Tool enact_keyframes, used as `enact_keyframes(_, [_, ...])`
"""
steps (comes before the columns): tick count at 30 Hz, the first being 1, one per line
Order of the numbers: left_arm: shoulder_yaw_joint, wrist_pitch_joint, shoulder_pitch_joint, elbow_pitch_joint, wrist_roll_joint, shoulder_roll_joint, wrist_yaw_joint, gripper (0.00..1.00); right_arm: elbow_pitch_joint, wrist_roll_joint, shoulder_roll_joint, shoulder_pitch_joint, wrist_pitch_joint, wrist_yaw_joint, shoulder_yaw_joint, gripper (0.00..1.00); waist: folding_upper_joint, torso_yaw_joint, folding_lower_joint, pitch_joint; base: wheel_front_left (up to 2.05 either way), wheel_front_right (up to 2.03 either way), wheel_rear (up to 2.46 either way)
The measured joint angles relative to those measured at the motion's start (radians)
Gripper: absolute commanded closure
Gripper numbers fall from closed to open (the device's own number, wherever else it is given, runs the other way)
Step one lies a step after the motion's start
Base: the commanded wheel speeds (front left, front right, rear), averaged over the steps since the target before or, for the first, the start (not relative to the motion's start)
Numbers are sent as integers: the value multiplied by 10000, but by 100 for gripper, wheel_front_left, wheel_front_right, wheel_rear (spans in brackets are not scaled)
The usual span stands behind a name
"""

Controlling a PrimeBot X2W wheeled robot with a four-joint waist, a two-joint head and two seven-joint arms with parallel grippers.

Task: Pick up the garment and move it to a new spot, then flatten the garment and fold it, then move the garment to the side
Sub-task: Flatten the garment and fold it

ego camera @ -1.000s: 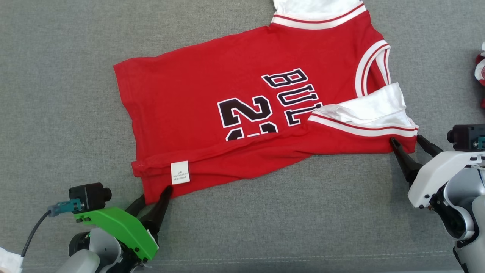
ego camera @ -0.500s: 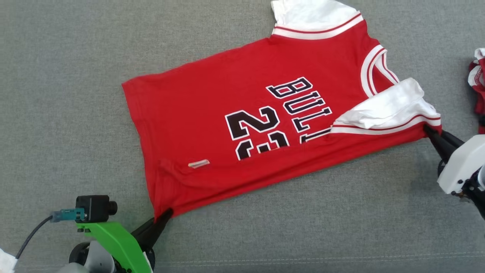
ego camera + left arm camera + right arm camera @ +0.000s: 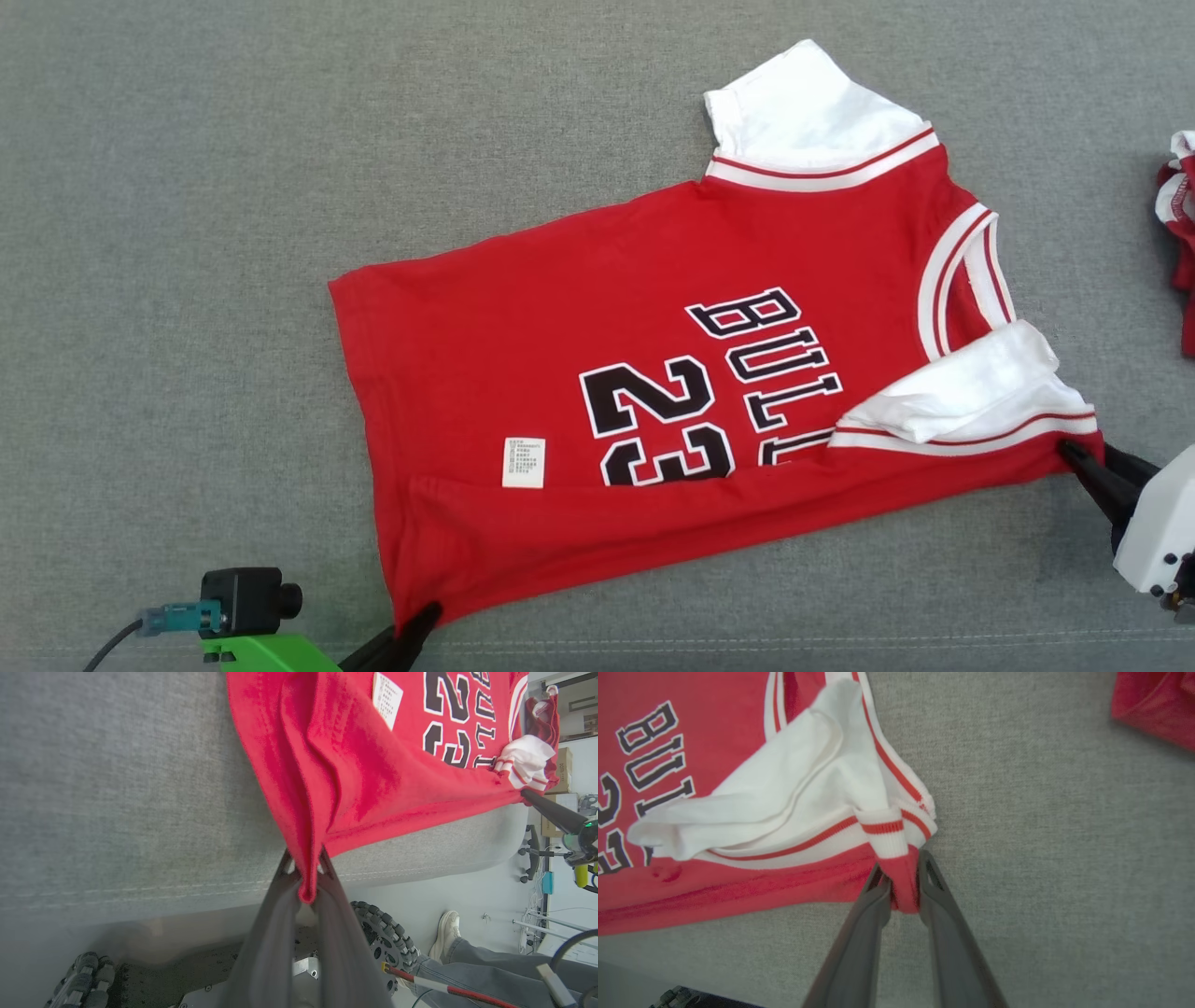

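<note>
Red garment (image 3: 653,308) lies spread on the grey cushion (image 3: 168,233), its near edge stretched taut. Left gripper (image 3: 306,870) pinches the hem corner; right gripper (image 3: 903,877) pinches the sleeve corner. Judged step: flattening. The next move calls for lowering both corners evenly, under tension, before release.

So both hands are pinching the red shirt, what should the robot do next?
Probably tug the shirt a bit nearer and lay it down: the left hand and right hand pinch its near corners, and that edge lies folded over.
</note>
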Motion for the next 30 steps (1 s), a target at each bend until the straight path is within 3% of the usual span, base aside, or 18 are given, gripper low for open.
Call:
enact_keyframes(6, [98, -316, -39, -48, 458, 29, 242, 0, -872, 46, -299, -326, -188, -4, -558, 0, 0, 180, 0, 170, 0, 0, 0])
enact_keyframes(10, [568, -627, -768, -535, 1133, 418, 696, 0, -1701, 265, -675, -1566, 219, -12, -1072, 0, 0, 271, 0, 475, 0, 0, 0])
enact_keyframes(13, [754, -550, -1990, -652, 1536, 286, 882, 0, -1697, -153, -849, -3015, 644, -13, -947, 0, 0, 375, 0, 808, 0, 0, 0])
enact_keyframes(16, [600, -226, -3387, -217, 2219, -36, 1041, 0, -1281, -936, -949, -4644, 869, -12, -247, 0, 0, 511, 0, 1210, 0, 0, 0])
enact_keyframes(19, [245, 167, -4610, 458, 2577, -648, 1020, 0, -433, -1151, -535, -6189, 965, -12, 407, 0, 0, 697, 1, 1648, 0, 0, 0])
enact_keyframes(24, [-228, 545, -5956, 1572, 2886, -1522, 612, 0, 1296, -1812, -274, -7973, 775, -13, 1360, 0, 0, 1156, 3, 2288, 0, 0, 0])
enact_keyframes(30, [-449, 587, -6803, 2554, 3003, -2071, 178, 0, 2968, -2184, -54, -9069, 278, -10, 2119, 0, 0, 1794, 3, 2834, 0, 0, 0])
